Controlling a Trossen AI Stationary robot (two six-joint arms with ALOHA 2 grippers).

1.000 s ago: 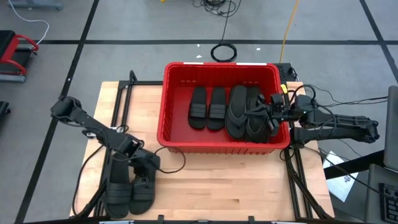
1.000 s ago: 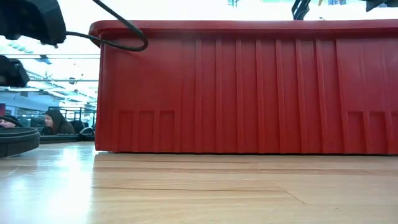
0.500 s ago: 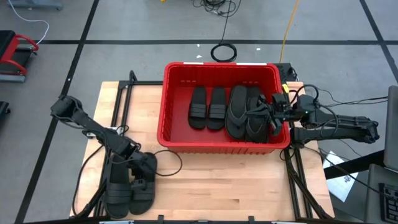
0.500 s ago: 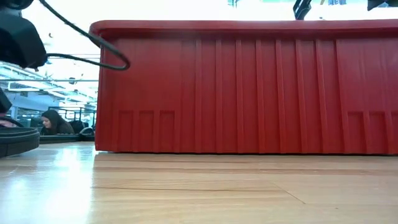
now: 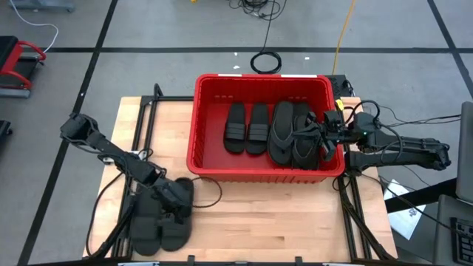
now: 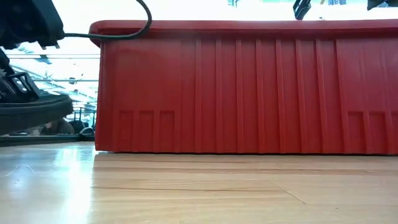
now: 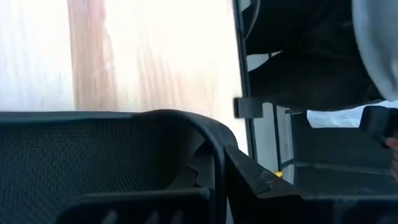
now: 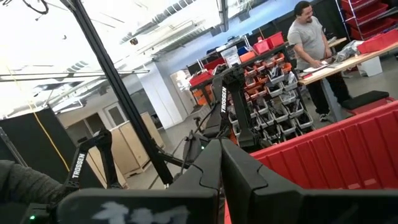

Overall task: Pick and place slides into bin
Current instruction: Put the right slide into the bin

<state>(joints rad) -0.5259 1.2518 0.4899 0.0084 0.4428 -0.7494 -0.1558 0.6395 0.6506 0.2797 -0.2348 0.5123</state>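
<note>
Now left gripper (image 5: pixel 174 201) jaws clamp slide (image 5: pixel 176 225)

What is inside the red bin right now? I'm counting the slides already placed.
Inside the red bin lie two ribbed-strap slides side by side and two flip-flops. The shut right gripper overhangs the bin's right side, hiding whatever lies beneath it.

Wooden table (image 5: pixel 259 214): red bin (image 5: pixel 262 174), two slides (image 5: pixel 159 225) (near corner).

The bin (image 5: pixel 262 171) sits upper centre on the table (image 5: pixel 259 222), two slides (image 5: pixel 270 131) and two flip-flops inside; two slides (image 5: pixel 159 225) lie lower left.
</note>
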